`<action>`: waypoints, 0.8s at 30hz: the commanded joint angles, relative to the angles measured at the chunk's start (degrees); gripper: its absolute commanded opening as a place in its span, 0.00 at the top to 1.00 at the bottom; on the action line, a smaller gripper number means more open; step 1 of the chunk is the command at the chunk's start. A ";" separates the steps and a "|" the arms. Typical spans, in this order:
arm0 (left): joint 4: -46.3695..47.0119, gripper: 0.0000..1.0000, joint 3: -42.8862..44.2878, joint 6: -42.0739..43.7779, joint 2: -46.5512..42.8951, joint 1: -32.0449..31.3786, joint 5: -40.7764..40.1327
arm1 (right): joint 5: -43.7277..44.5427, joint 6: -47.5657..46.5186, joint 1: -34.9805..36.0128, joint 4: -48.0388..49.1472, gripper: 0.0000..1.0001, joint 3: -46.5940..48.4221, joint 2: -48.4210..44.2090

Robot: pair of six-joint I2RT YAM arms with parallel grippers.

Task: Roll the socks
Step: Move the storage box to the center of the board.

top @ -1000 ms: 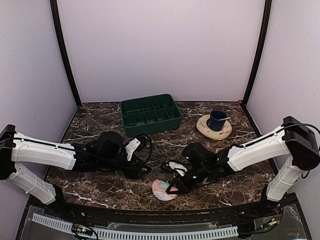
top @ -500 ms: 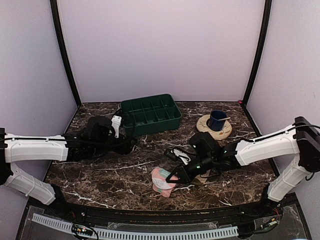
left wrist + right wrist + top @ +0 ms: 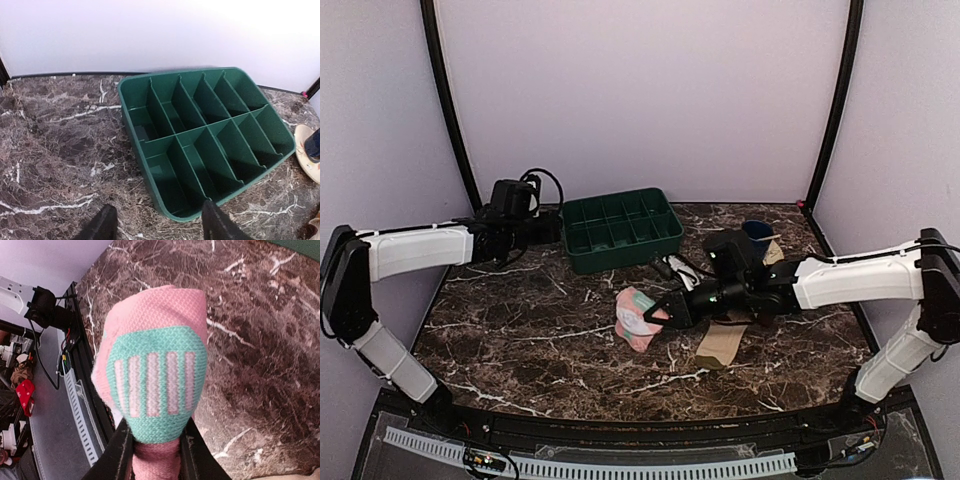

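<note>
**Item under task.** The pink sock (image 3: 638,318) sits near the table centre, bunched into a short, thick bundle. In the right wrist view its teal patch with pale stripes faces the camera. The bundle is gripped at one end. Whether its free end touches the table (image 3: 520,340) cannot be told, though it appears lifted. The tan sock (image 3: 720,343) lies flat on the marble at 4 o'clock from the pink one, close by, unrolled and touched by neither arm.

**Tools.** The right gripper (image 3: 665,311) is pinching the pink sock, its fingers (image 3: 119,452) pressed against either side of the fabric. The left gripper (image 3: 157,222) is spread and holds nothing. It hovers at 10 o'clock on the table, just beside the left end of the green tray (image 3: 620,228) and well apart from both socks.

**Surroundings.** The tray stands at 12 o'clock from the pink sock, and its compartments show nothing inside. A cup (image 3: 756,229) on a saucer (image 3: 306,156) stands at 2 o'clock, partly hidden behind the right arm.

**Step in hand.** In my judgement, the pink sock is rolled and is being carried. The tan sock has not been started.

**Next move.** The bundle needs setting down, probably in a tray compartment, without the roll springing open when the pinch is let go. The tan sock would then need rolling, with the left arm brought in from 10 o'clock.
</note>
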 commanded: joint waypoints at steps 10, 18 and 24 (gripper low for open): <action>-14.32 0.46 20.47 -0.40 19.54 7.25 14.41 | 5.80 -4.02 -1.19 -2.27 1.00 7.21 1.47; -18.50 0.46 25.43 -0.58 25.20 7.65 17.23 | 7.14 -5.01 -1.73 -3.40 1.00 8.66 1.96; -19.80 0.54 24.86 -0.71 26.77 7.65 17.80 | 7.51 -5.86 -1.92 -4.54 1.00 10.07 2.79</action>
